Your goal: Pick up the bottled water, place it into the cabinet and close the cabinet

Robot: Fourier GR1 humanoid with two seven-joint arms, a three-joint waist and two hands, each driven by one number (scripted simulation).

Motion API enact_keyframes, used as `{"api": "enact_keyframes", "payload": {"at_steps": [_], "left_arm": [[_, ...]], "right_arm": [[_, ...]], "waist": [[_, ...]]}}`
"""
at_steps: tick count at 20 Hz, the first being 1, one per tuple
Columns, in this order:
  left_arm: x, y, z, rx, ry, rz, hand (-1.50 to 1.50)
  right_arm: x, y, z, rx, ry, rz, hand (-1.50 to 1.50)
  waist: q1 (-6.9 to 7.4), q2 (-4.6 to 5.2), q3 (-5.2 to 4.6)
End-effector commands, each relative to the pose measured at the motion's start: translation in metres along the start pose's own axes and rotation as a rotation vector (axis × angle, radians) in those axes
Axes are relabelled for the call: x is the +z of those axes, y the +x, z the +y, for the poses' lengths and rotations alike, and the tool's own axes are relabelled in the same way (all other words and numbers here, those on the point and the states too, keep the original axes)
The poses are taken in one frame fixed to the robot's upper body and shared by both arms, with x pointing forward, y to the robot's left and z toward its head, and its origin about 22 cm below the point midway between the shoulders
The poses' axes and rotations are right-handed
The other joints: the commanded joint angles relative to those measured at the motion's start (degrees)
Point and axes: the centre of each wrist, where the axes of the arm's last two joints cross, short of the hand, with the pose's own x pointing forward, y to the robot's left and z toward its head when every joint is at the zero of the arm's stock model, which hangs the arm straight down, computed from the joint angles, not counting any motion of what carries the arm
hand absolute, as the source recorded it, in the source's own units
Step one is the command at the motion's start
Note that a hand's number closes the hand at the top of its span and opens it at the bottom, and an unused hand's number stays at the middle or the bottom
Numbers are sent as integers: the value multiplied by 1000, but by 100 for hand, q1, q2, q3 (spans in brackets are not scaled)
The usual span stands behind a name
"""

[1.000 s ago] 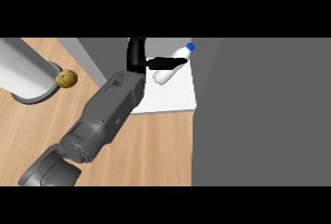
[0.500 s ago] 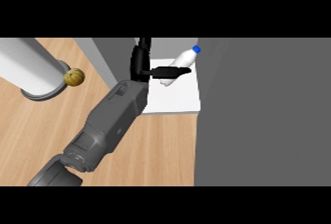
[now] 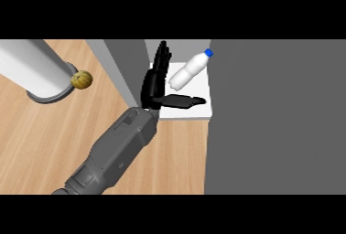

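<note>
The bottled water (image 3: 188,73) is a clear white bottle with a blue cap. It lies tilted on the white floor of the cabinet (image 3: 197,112), cap toward the upper right. My left hand (image 3: 154,87) is just left of it at the cabinet's mouth, open, fingers straight and pointing away from me. Its thumb (image 3: 181,101) sticks out to the right, below the bottle and clear of it. The grey forearm (image 3: 115,151) comes in from the lower left. My right hand is out of sight.
A large dark grey cabinet panel (image 3: 273,119) fills the right side. The cabinet's grey side wall (image 3: 125,68) stands left of the hand. On the wooden counter (image 3: 40,146) at upper left stand a pale cylinder (image 3: 30,68) and a small yellowish round object (image 3: 82,80).
The left hand was open with its thumb across the bottle a second ago. It has slipped back toward me. The bottle stays lying in the cabinet.
</note>
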Motion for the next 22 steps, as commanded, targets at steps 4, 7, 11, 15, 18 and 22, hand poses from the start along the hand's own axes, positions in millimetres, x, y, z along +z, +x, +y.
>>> {"api": "enact_keyframes", "payload": {"at_steps": [4,7,11,15,18,22], "left_arm": [[46,6,-23,138,-84,-10,-150],[76,0,-13,167,-152,-32,-150],[88,22,2,199,-158,-43,-150],[110,30,12,215,-162,15,150],[130,38,21,228,-172,21,150],[149,56,59,198,-124,12,150]], "right_arm": [[4,36,0,51,20,-18,-150],[-3,40,8,79,-14,-40,-150],[5,35,7,93,77,-8,-150],[3,29,11,107,216,-4,-150],[3,40,8,168,327,87,150],[1,53,7,174,441,85,150]], "waist": [[10,2,3],[120,11,-1],[76,-2,2],[62,-21,0],[137,-15,-4],[146,-11,0]]}}
